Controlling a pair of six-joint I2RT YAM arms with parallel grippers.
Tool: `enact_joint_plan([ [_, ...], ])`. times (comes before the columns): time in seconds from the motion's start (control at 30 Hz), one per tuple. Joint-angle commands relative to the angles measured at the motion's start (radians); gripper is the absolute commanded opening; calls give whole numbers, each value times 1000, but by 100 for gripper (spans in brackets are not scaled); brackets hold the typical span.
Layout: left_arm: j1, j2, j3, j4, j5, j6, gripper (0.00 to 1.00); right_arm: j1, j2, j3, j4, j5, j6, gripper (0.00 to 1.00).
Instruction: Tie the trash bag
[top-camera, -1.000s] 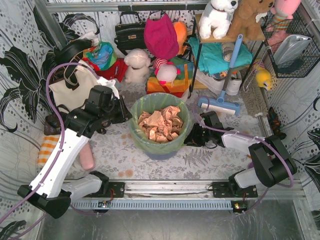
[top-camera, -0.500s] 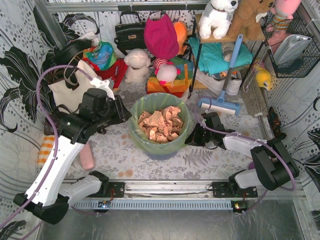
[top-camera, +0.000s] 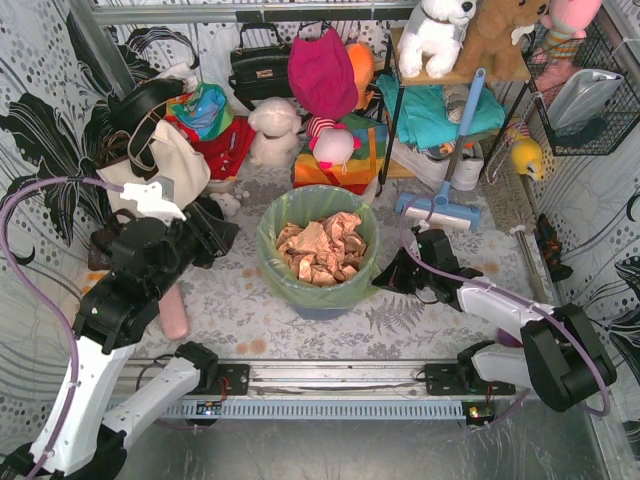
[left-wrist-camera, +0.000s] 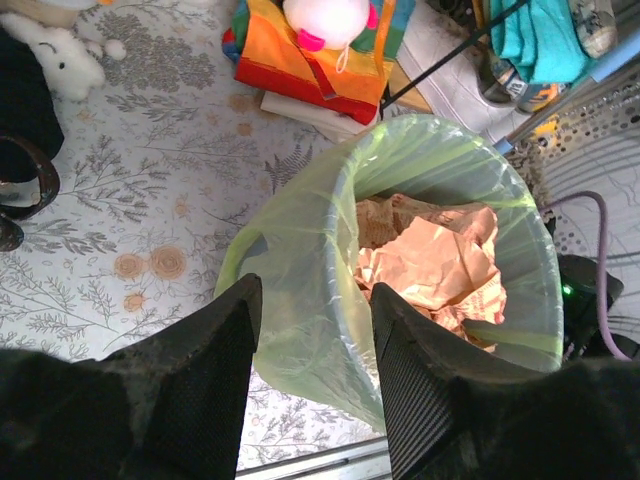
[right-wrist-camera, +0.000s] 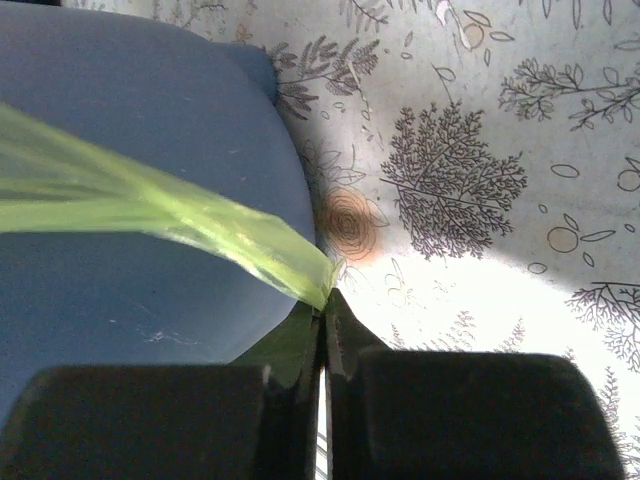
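Observation:
The trash bag (top-camera: 272, 248) is a thin light-green liner in a round blue-grey bin (top-camera: 325, 306), with crumpled tan paper (top-camera: 320, 248) inside. My left gripper (top-camera: 222, 238) stands open to the left of the bin. In the left wrist view its fingertips (left-wrist-camera: 250, 290) frame the bag's near wall (left-wrist-camera: 300, 250) without touching it. My right gripper (top-camera: 386, 277) is low against the bin's right side. In the right wrist view it (right-wrist-camera: 325, 300) is shut on a stretched strip of the bag (right-wrist-camera: 150, 200), pulled taut across the bin wall (right-wrist-camera: 130, 110).
A white tote (top-camera: 150, 175), handbag (top-camera: 258, 65), plush toys (top-camera: 275, 130) and a colourful bag (top-camera: 340, 165) crowd the back. A blue floor brush (top-camera: 437, 210) lies right of the bin. A pink object (top-camera: 175, 315) and striped cloth (top-camera: 95, 300) lie at the left.
The left arm has drawn back to the left, away from the bin, and its jaws have opened. The right gripper has closed on the bag's edge.

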Motion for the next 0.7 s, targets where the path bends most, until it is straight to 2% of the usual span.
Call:
enact_joint_plan([
  [0.0, -3, -42, -66, 89, -85, -50, 57, 6, -43, -1, 13, 22, -10, 0],
  [0.27, -4, -178, -208, 117, -222, -97, 57, 6, -72, 51, -40, 40, -60, 0],
  [0.4, -4, -204, -291, 108, -233, -123, 57, 6, -111, 43, -60, 62, -66, 0],
  [0.53, -3, -199, -338, 23, -272, -176, 56, 6, -151, 45, -95, 95, -77, 0],
  [0.67, -4, -198, -414, 11, -236, -224, 57, 5, -190, 24, -94, 105, -57, 0],
])
